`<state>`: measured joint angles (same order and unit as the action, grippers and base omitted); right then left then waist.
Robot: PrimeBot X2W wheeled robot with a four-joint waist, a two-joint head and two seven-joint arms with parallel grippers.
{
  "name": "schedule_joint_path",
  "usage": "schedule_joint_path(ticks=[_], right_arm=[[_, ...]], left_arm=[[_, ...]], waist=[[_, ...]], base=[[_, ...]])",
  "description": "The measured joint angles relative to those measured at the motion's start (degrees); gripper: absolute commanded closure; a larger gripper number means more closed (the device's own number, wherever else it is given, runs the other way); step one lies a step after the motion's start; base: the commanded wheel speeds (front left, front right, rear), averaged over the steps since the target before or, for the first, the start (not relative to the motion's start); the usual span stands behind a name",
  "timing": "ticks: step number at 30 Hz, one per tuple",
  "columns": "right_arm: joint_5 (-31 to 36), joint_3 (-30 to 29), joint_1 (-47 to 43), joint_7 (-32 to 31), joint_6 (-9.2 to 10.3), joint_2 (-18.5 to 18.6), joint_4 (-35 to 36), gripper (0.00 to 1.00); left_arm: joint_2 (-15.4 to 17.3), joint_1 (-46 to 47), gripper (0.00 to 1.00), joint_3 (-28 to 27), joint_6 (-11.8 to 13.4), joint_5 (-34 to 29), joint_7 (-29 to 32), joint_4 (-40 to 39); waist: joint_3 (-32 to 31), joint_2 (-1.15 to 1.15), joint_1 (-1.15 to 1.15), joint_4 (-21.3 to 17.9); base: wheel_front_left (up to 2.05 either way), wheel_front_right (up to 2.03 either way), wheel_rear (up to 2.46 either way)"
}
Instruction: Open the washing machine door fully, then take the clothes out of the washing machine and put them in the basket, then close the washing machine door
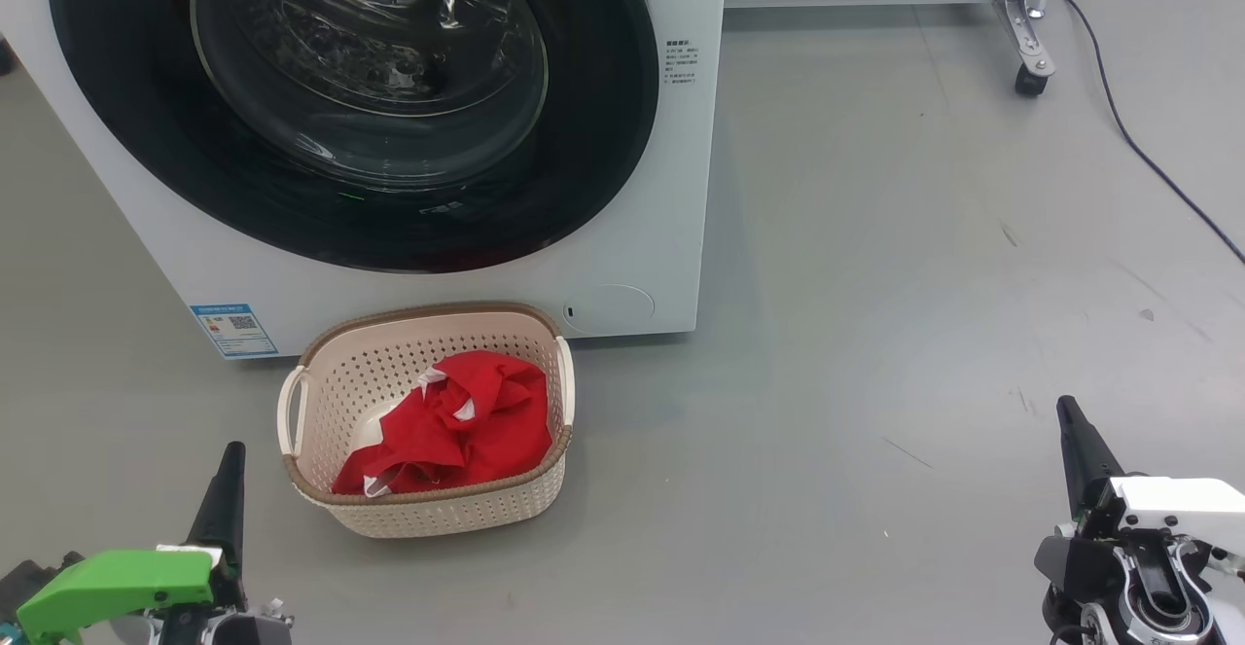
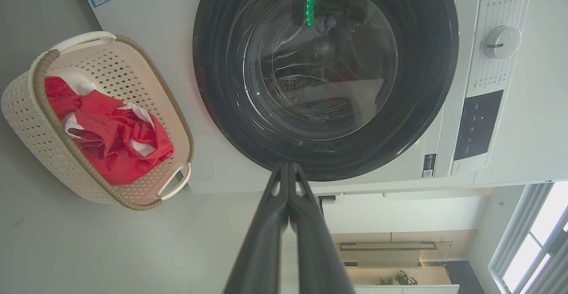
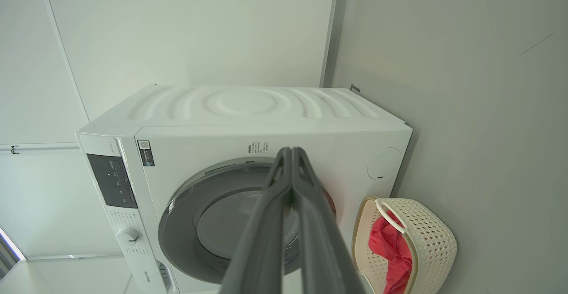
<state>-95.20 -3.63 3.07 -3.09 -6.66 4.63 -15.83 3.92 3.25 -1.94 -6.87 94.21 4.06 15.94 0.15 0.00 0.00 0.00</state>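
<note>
The door [image 1: 360, 90] looks flush on the washing machine [image 1: 661, 188], with the clothes [image 1: 457, 421] in the basket [image 1: 438, 519] before it. My left claw [image 1: 231, 460] and right claw [image 1: 1068, 413] are pinched together, empty; I'd only check the latch.

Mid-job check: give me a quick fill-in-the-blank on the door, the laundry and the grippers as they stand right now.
1. The washing machine door is ____.
2. The basket holds ____ clothes.
3. The left gripper and the right gripper are both ____ and hold nothing.
Missing words: closed; red; shut.
</note>
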Motion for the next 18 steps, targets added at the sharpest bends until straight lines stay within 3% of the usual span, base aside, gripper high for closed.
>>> schedule_joint_path(ticks=[18], right_arm=[[0.00, -0.05, 0.02, -0.12, 0.00, 0.00, -0.19, 1.00]], left_arm=[[-0.02, 0.01, 1.00, -0.07, 0.00, 0.00, 0.42, 0.05]], waist=[[0.00, 0.00, 0.00, 0.00]], base=[[0.00, 0.00, 0.00]])
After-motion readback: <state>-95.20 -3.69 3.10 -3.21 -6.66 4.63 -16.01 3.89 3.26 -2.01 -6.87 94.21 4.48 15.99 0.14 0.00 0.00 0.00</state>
